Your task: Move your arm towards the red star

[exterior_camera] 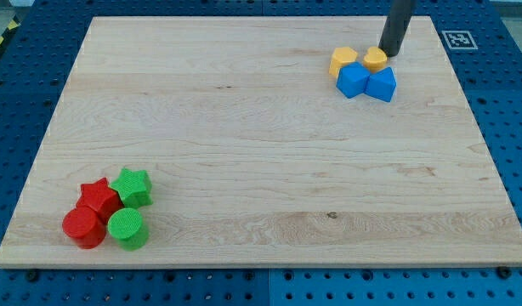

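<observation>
My tip (388,53), a bare rod with no pincer to open or shut, sat touching the yellow block (376,59); the red star (99,198) lay well apart at eight o'clock, so a long diagonal slide remained.

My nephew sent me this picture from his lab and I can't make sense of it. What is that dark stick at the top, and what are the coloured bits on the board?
The dark stick is the end of a robot arm. It has no hand and holds nothing; my tip only slides over the wooden board and pushes blocks. There is one camera, looking down at the board. My tip is at the view's top right, beside a yellow block; another yellow block and two blue blocks sit there too. At the bottom left cluster the red star, a green star, a red cylinder and a green cylinder.
</observation>
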{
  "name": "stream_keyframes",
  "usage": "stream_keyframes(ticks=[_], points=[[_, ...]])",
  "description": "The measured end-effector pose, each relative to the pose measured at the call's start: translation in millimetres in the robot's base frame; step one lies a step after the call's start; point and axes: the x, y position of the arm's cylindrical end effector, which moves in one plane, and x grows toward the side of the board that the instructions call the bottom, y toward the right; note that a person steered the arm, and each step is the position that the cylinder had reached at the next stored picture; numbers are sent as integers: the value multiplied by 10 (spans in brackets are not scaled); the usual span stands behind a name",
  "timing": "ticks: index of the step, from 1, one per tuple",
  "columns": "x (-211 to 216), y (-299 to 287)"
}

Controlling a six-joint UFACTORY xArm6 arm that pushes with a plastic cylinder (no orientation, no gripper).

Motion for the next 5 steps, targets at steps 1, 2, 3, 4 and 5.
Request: stream_keyframes(ticks=[1,2,3,4,5], points=[[218,0],[280,0],[-15,0],[-411,-165],[-509,-742]])
